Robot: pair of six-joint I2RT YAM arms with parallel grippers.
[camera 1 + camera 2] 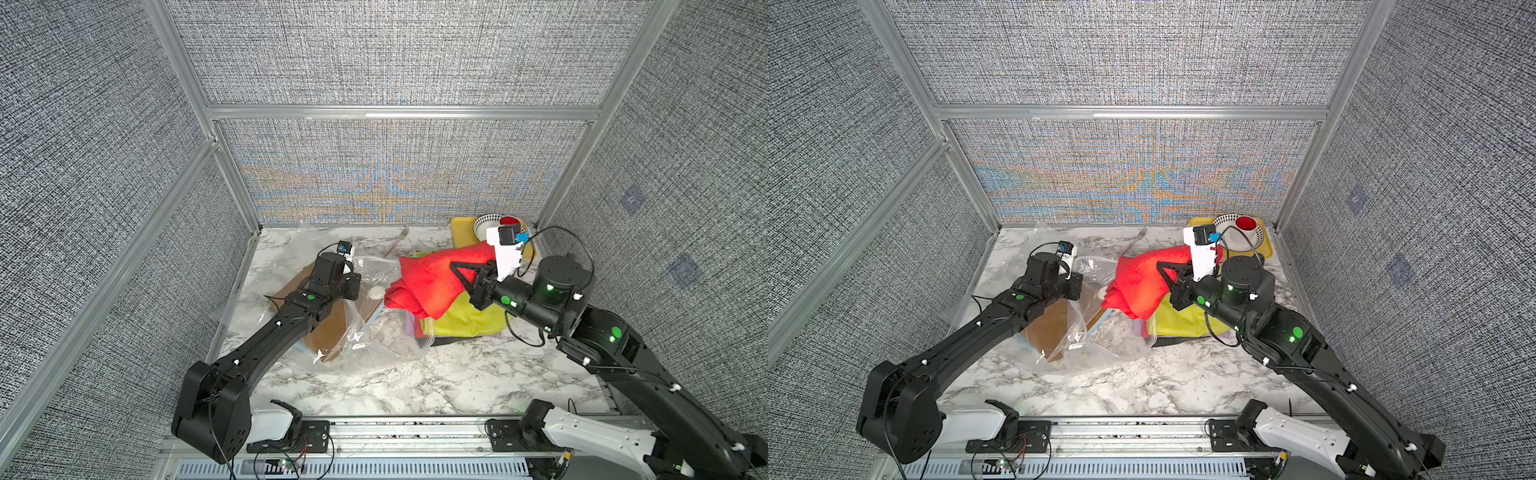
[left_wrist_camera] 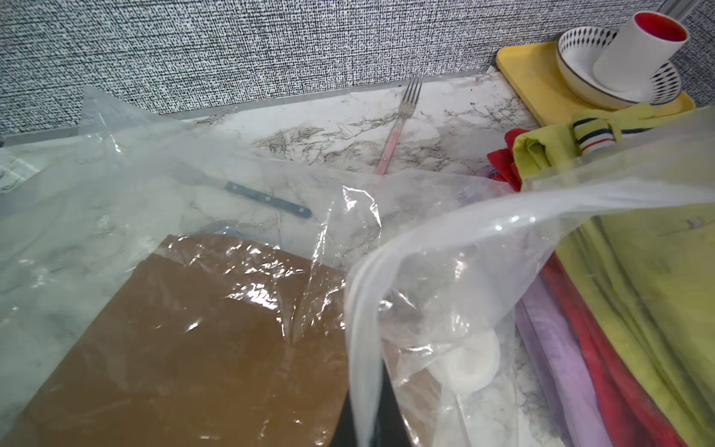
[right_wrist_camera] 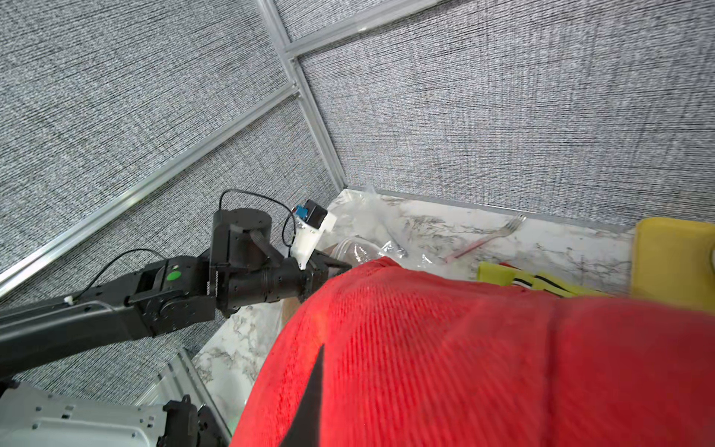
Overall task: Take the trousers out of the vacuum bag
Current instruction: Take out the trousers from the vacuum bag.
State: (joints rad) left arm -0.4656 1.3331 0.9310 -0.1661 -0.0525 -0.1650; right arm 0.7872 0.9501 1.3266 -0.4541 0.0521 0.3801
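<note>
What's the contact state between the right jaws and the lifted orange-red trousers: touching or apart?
Touching. In both top views the right gripper has its jaws shut on the orange-red trousers, which hang from it.

This is a robot test cell in a lab, not a home. Grey woven panels set in bare aluminium framing wall in three sides of a marble-patterned worktop. Two black arms are bolted to a slotted metal rail along the open side, with loose wires below it. Among the homely things are tableware and clothes. Just beyond the right gripper, a yellow tray carries a patterned bowl and a white cup with a red inside. A fork lies by the back panel, on that gripper's side toward the other arm.
</note>
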